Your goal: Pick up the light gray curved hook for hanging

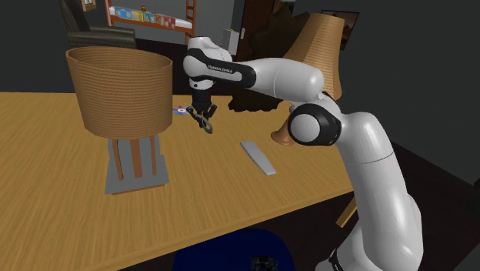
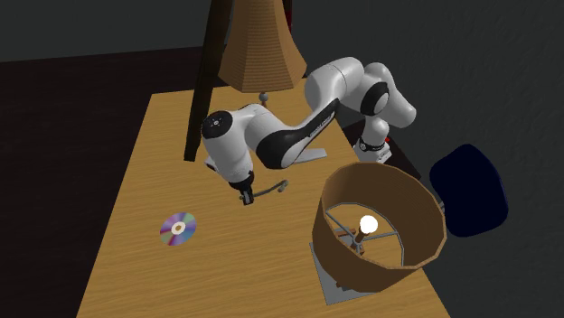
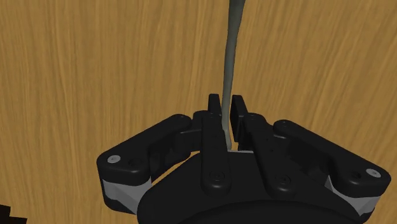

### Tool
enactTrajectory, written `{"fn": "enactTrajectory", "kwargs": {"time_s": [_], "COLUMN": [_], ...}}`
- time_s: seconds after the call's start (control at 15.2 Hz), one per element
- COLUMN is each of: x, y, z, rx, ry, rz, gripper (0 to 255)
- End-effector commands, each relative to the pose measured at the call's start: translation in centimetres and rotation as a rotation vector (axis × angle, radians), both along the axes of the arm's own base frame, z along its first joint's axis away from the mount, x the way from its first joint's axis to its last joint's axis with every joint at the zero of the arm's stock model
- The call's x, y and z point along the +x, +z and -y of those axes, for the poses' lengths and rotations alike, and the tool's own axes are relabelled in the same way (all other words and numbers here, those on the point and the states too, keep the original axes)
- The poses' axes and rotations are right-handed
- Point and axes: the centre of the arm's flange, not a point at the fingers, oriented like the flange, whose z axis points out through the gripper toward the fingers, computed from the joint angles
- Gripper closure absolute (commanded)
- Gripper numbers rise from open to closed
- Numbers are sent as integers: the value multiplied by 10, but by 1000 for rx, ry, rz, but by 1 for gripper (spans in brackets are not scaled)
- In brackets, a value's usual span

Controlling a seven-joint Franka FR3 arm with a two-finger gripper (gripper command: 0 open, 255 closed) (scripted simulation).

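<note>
End effector [image 3: 226, 103] closed on the grey curved hook [image 3: 232, 38], thin shaft pinched between both fingers; hook extends beyond fingertips over the wooden desk [image 3: 95, 63]; disc [image 2: 178, 227] lies near

The curved hook [image 1: 208, 123] is clasped by the gripper [image 1: 203, 115] above the table [image 1: 231, 192], toward its far edge; a grey strip [image 1: 258, 158] is seen flat nearer the near edge.

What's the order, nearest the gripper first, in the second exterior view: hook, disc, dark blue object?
1. The hook, clasped in the gripper.
2. The disc, on the table, lower left.
3. The dark blue object, beyond the table's right edge.
</note>
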Motion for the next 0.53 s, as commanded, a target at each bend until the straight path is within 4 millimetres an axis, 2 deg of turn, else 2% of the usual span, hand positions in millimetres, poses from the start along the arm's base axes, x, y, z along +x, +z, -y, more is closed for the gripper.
{"fn": "enactTrajectory", "kwargs": {"time_s": [0.0, 0.46], "x": [0, 0], "y": [12, 44], "z": [1, 1], "rx": [0, 0], "ry": [0, 0], "rz": [-1, -1], "gripper": [255, 255]}}
